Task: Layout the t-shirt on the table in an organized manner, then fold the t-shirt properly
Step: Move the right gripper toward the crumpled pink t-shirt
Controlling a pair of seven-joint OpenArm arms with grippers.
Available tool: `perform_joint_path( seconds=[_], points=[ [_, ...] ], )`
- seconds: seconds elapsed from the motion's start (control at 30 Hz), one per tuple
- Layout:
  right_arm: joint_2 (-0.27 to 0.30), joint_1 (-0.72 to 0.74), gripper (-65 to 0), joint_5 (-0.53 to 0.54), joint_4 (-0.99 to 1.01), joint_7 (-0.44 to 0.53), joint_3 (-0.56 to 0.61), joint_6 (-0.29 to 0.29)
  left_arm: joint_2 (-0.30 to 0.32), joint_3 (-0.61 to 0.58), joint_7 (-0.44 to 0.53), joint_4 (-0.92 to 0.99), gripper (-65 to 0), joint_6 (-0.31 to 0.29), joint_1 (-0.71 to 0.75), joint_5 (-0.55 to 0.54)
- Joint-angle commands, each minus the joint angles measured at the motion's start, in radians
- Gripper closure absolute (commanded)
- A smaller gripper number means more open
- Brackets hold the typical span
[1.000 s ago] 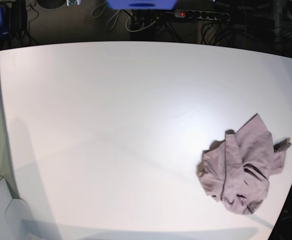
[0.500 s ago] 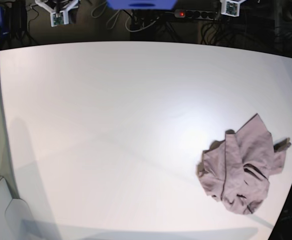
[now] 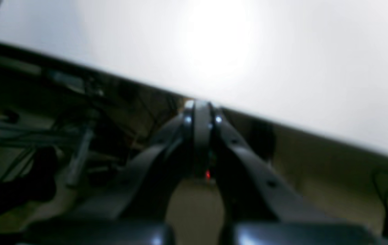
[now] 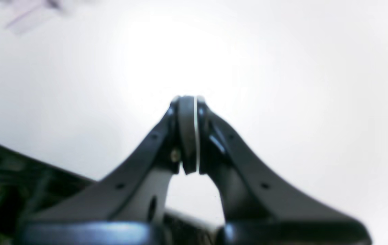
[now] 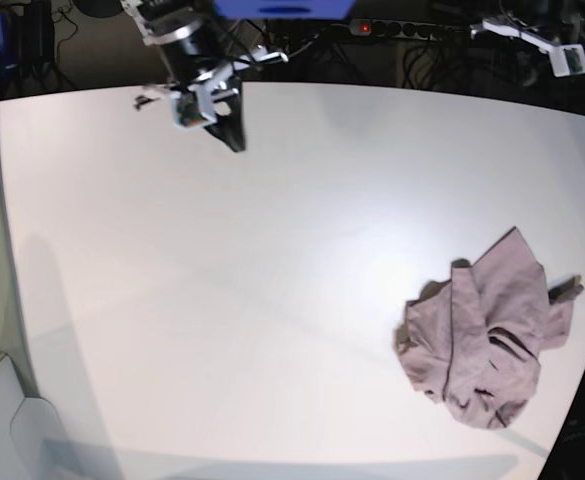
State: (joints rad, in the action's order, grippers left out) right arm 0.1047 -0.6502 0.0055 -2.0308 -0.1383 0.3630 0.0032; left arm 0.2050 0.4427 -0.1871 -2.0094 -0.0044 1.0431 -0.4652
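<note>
T-shirt (image 5: 487, 335): dusty mauve, short-sleeved, lying crumpled in a loose heap on the table (image 5: 272, 300), in the base view's lower right, close to the right-hand edge; one pointed corner of cloth sticks up toward the far side, a small flap reaches out at the right, and dark seam lines run through the folds; neither arm touches it

Table: large, smooth, white, brightly lit toward the middle; bare apart from the shirt; its far edge runs across the top of the base view with dark floor and cables beyond

Right gripper (image 4: 187, 102): black fingers pressed together at the tips, nothing between them; in the base view it (image 5: 234, 140) hangs over the far left part of the table, well apart from the shirt, with white and grey arm parts above it; its wrist view shows plain white tabletop beneath and the table's edge at lower left

Left gripper (image 3: 200, 105): black fingers closed tip to tip, holding nothing; its wrist view is blurred and shows the tips at the table's edge, white surface above, dark clutter below; in the base view only a white arm part (image 5: 542, 42) shows at the top right, beyond the far edge

Power strip (image 5: 402, 30): dark, with a red light, on the floor behind the table
</note>
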Motion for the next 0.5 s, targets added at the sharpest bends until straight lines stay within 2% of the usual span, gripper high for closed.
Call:
perform_joint_path(
  seconds=[0.0, 0.1, 0.2, 0.27, 0.37, 0.47],
  points=[
    [0.000, 0.027, 0.0, 0.000, -0.017, 0.027, 0.031, 0.002, -0.002, 0.026, 0.013, -0.014, -0.1, -0.001, 0.019, -0.008],
    [-0.006, 0.143, 0.0, 0.000, -0.017, 0.001, 0.135, -0.001, -0.009, 0.081, 0.013, -0.014, -0.1, -0.001, -0.002, -0.011],
    [-0.066, 0.278, -0.6, 0.000, -0.011, -0.125, 0.227, -0.001, -0.012, 0.104, 0.013, -0.014, -0.1, -0.001, -0.020, -0.011],
    [-0.119, 0.347, -4.6, 0.000, 0.018, -0.182, 0.256, -0.001, -0.012, 0.103, 0.013, -0.014, -0.1, -0.001, -0.020, -0.011],
    [-0.164, 0.444, -10.5, 0.000, 0.123, -0.188, 0.273, -0.001, -0.014, 0.101, 0.013, -0.014, -0.1, 0.001, -0.022, -0.013],
    [-0.205, 0.559, -15.9, 0.001, 0.232, -0.188, 0.298, 0.001, -0.046, 0.103, 0.013, -0.015, -0.1, 0.001, -0.022, -0.011]
  ],
)
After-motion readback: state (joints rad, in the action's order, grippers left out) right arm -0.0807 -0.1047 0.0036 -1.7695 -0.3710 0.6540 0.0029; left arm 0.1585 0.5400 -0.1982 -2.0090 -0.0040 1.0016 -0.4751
